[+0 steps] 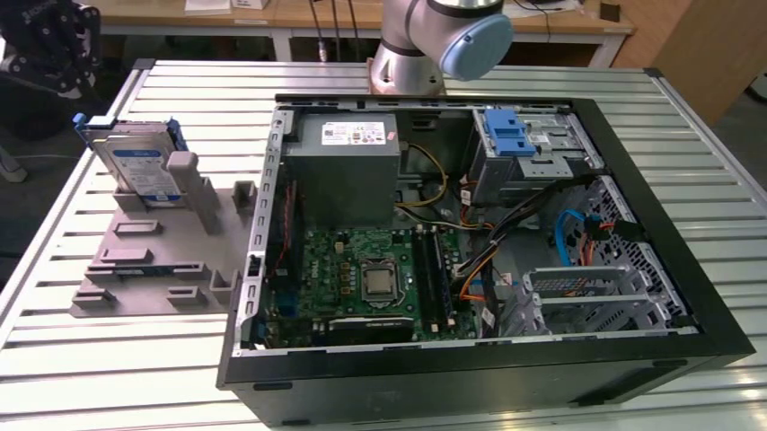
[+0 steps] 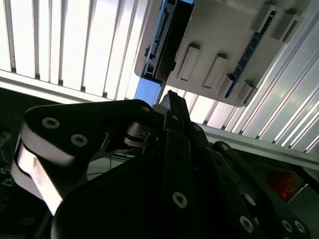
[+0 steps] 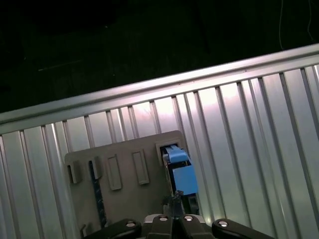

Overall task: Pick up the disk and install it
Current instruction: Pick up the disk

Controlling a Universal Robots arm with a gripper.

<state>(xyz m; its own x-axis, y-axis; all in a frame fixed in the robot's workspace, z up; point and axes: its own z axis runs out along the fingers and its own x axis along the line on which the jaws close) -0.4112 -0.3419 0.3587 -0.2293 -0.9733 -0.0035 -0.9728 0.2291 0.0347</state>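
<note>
In the exterior view the top edge cuts off the arm (image 1: pixel 408 67) above its base, and the posts of a grey holder (image 1: pixel 182 180) hide the lower part of the disk (image 1: pixel 135 162). In the first wrist view the bottom edge cuts off the tool (image 3: pixel 174 201), which covers 1 end of the disk.

Above the upright silver-grey disk with blue rails (image 1: pixel 135 162) the air is open, and so is the ribbed metal table (image 1: pixel 72 359) on the exterior view's left of it. A grey plastic post (image 1: pixel 182 180) stands just beside it on the exterior view's right. Farther right rises the wall of the open black computer case (image 1: pixel 480 377). Inside, a grey power-supply box (image 1: pixel 348 171) fills the far left corner and loose cables (image 1: pixel 491 220) crowd the middle; the blue-latched metal drive cage (image 1: pixel 522 144) in its far right corner lies uncovered.
</note>
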